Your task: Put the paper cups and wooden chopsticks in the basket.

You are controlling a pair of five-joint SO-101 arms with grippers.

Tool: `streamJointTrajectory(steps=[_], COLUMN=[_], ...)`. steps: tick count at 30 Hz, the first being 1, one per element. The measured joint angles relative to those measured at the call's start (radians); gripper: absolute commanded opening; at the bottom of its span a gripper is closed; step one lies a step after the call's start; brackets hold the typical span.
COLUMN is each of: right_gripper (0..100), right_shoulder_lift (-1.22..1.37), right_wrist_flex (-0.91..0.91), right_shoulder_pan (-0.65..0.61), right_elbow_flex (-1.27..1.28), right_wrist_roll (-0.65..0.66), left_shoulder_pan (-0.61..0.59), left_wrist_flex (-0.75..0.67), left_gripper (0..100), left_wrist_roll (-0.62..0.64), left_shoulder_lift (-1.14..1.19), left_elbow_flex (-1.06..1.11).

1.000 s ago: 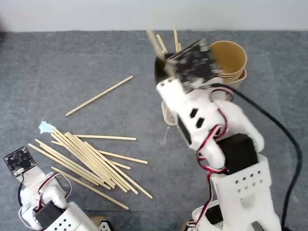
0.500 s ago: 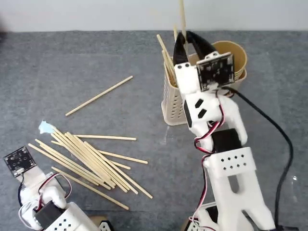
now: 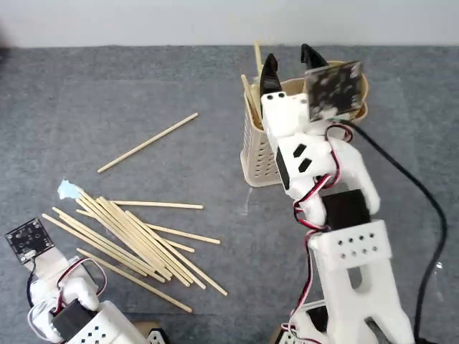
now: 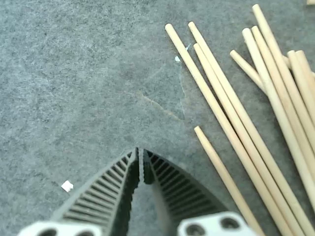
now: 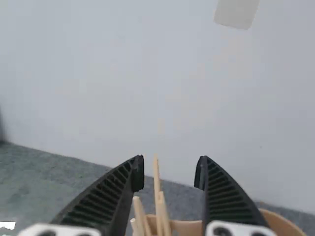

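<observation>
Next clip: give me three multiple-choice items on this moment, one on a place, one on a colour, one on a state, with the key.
1. Where is the right gripper?
A. above the basket
B. over the loose chopstick pile
C. flat on the table

2. What colour is the basket?
A. blue
B. cream
C. black

3. How is the left gripper?
A. wide open
B. shut on a chopstick
C. shut, holding nothing

Key: 1 A, the high view shows it open over the basket's rim. 2 B, its slotted wall is cream. 3 C, the left wrist view shows its tips meeting with nothing between them.
</observation>
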Motion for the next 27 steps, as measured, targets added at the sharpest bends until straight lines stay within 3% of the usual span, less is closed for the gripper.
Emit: streamJointTrajectory(steps=[6, 13, 27], right_gripper=[18.3, 18.3, 18.3], right_shoulder_lift=[0.006, 0.169, 0.232], right_wrist_flex=[0.382, 0.598, 0.721], right_shoulder_pan=[-0.187, -0.388, -0.427], right_elbow_flex=[-0.08, -0.08, 0.097], right_wrist_roll=[-0.046, -0.048, -0.054], left_shoulder_pan=[0.0, 0.0, 0.0], left_wrist_flex=[0.0, 0.0, -0.04], left_gripper=[1, 1, 1], left_wrist_roll=[0.0, 0.0, 0.0], left_shoulder_lift=[0.0, 0.0, 0.0], left_elbow_flex=[0.0, 0.0, 0.0])
